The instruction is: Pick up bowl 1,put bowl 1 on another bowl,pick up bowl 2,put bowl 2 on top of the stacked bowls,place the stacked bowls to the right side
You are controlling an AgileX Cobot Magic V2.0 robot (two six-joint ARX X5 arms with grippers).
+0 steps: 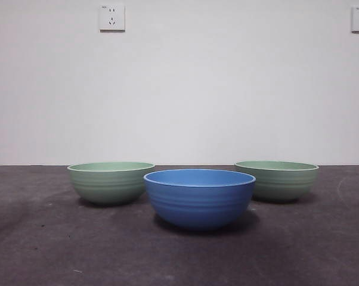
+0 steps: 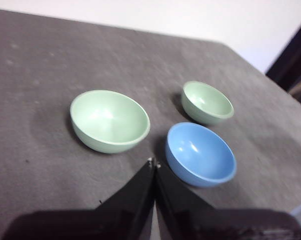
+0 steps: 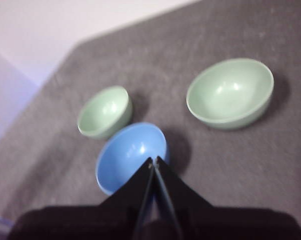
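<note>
Both claws, left gripper [image 2: 154, 164] and right gripper [image 3: 153, 161], hang clenched and empty. Green bowl [image 1: 111, 182] looks light, stiff (probably slick); pinch its thin rim, then nest it in blue bowl [image 1: 199, 197]

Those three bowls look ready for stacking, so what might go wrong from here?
1. The blue bowl stands close between both green bowls; the left green bowl looks nearly touching it, so a descending pincer might nudge a neighbour.
2. The rims look thin and the walls smooth, so a pinched bowl, like the right green bowl, might slip or tilt.
</note>
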